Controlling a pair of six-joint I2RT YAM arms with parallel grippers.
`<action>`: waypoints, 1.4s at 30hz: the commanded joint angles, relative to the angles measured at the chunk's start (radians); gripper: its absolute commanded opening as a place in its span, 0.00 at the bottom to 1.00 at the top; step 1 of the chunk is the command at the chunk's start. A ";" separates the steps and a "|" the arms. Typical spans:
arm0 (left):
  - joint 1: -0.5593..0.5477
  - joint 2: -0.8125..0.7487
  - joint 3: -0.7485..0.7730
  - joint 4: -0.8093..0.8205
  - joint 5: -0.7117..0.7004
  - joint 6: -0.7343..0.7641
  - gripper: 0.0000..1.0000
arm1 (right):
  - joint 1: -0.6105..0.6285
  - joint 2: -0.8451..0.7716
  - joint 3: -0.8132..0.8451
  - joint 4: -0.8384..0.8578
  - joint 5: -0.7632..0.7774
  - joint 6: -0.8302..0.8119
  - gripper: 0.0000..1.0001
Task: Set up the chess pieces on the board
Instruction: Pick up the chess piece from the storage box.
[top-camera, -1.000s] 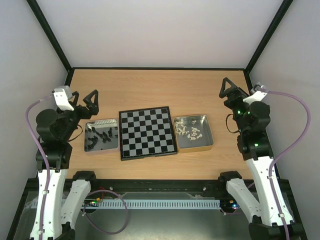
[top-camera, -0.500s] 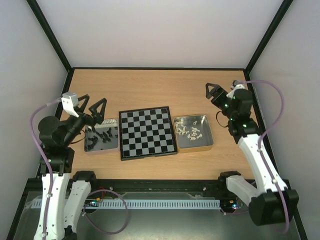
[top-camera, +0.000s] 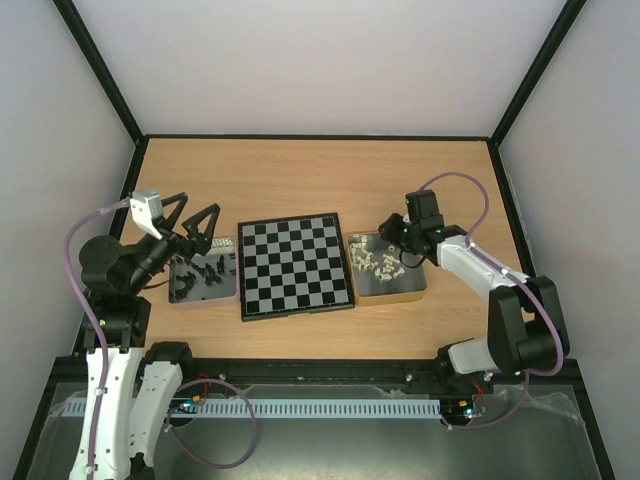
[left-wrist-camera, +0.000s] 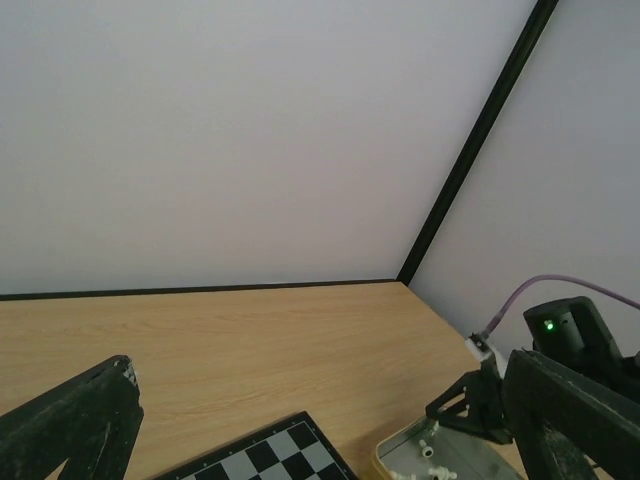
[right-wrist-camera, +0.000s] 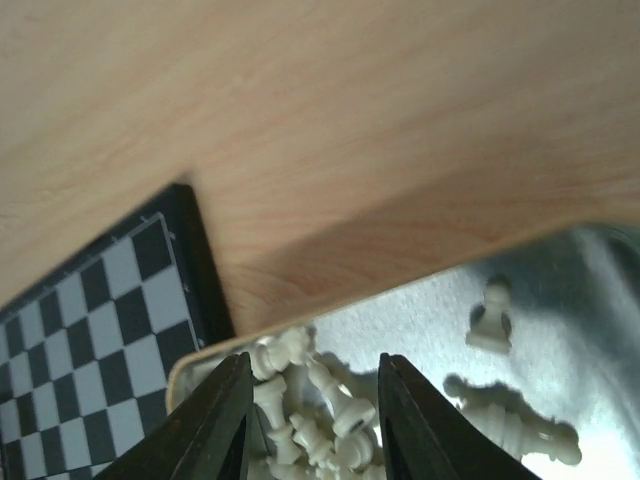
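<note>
The board (top-camera: 295, 265) lies flat in the middle of the table with no pieces on it. The black chess pieces (top-camera: 203, 268) lie in a tin (top-camera: 178, 296) to its left. The cream-white pieces (top-camera: 378, 262) lie in a tin (top-camera: 405, 285) to its right. My left gripper (top-camera: 190, 225) hangs wide open above the far edge of the black-piece tin, holding nothing. My right gripper (right-wrist-camera: 315, 375) is low over the white-piece tin's corner nearest the board. Its fingers (right-wrist-camera: 215, 420) stand apart on either side of a heap of white pieces (right-wrist-camera: 335, 400) without clamping any.
Black frame posts and grey walls enclose the wooden table (top-camera: 320, 180). In the right wrist view a lone white pawn (right-wrist-camera: 492, 315) stands on the tin floor (right-wrist-camera: 580, 330), and the board's corner (right-wrist-camera: 90, 330) shows at left. The left wrist view shows the board's far corner (left-wrist-camera: 260, 460).
My right arm has swung from the far right edge down to the white-piece tin, and its jaws have narrowed. My left gripper has drifted a little right, over the black-piece tin.
</note>
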 joint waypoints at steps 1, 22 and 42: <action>0.005 -0.011 -0.013 0.018 0.003 -0.005 1.00 | 0.053 0.019 0.000 -0.074 0.079 -0.028 0.33; 0.005 0.002 -0.036 0.043 -0.014 -0.030 1.00 | 0.225 0.209 0.055 -0.157 0.211 -0.142 0.25; 0.005 0.029 -0.030 0.051 -0.120 -0.104 1.00 | 0.339 0.008 0.141 -0.229 0.232 -0.142 0.05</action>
